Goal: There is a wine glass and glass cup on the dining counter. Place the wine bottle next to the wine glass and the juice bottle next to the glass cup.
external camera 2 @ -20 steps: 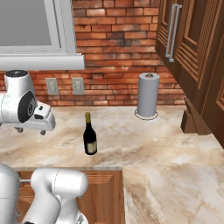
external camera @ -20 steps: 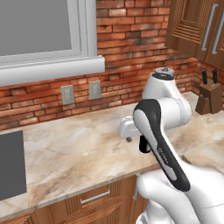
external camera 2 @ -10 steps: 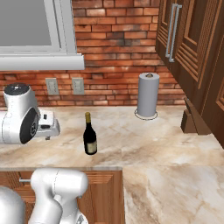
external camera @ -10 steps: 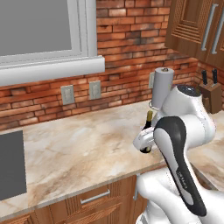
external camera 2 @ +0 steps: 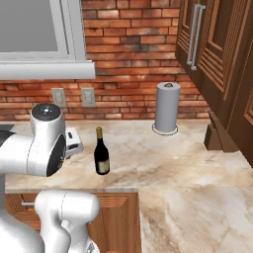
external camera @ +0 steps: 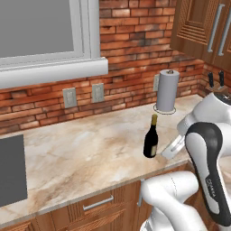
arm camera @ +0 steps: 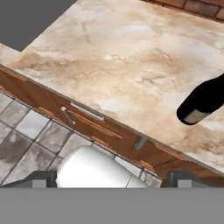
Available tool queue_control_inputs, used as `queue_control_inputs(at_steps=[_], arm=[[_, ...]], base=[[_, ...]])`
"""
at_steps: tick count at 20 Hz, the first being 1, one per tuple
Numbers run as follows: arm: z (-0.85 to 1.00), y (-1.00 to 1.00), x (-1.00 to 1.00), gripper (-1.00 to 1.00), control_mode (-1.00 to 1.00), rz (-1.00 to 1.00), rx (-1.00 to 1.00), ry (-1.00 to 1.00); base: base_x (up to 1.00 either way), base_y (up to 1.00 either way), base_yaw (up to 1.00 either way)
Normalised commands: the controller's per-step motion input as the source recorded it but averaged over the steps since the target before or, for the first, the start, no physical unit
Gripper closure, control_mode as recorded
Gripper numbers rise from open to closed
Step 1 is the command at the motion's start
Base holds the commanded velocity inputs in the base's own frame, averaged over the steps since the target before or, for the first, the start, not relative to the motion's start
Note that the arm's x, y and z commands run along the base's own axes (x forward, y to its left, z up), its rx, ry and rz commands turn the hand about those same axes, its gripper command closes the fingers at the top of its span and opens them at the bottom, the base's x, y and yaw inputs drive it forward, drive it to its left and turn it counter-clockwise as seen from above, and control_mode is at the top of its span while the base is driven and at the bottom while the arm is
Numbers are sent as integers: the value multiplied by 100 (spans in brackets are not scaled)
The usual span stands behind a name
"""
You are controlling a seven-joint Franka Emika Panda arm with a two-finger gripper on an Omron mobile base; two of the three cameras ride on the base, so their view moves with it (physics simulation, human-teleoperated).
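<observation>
The wine bottle (external camera: pixel 151 140) (external camera 2: pixel 102 155), near-black with a tan-gold foil top, stands upright on the marbled worktop near its front edge. My gripper (external camera: pixel 173 146) hangs low just to the bottle's right in the left base view, apart from it. In the hand view the gripper (arm camera: pixel 113 178) is open with nothing between its fingertips (arm camera: pixel 43 179), and the wine bottle (arm camera: pixel 205 100) lies at the right edge. The wine glass, glass cup, juice bottle and dining counter are out of view.
A paper towel roll (external camera: pixel 167 90) (external camera 2: pixel 167 106) stands at the brick wall behind the bottle. A knife block (external camera 2: pixel 217 136) sits at the right corner under wooden cabinets. A dark panel (external camera: pixel 11 169) lies in the worktop at far left. Drawer fronts (arm camera: pixel 87 118) run below the edge.
The arm has swung to the right and lower in the left base view, uncovering the wine bottle. The gripper stays open. The bottle has not moved.
</observation>
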Motion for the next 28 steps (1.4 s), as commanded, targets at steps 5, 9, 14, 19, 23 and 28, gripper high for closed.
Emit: queue_control_inputs(at_steps=[5, 9, 14, 19, 23, 28], arm=[[-6, -44, 1, -100, -100, 18, 1, -20], [-8, -39, 2, -100, -100, 9, 0, -24], [-15, -34, 7, -100, -100, 6, 1, -30], [-12, -24, 16, -100, -100, 9, 7, -25], [-25, -18, 25, -100, -100, 7, 11, -18], [-28, -10, 42, -100, -100, 4, 16, -9]], base=[[0, 0, 0], [0, 0, 0], [0, 0, 0], [0, 0, 0], [0, 0, 0], [0, 0, 0]])
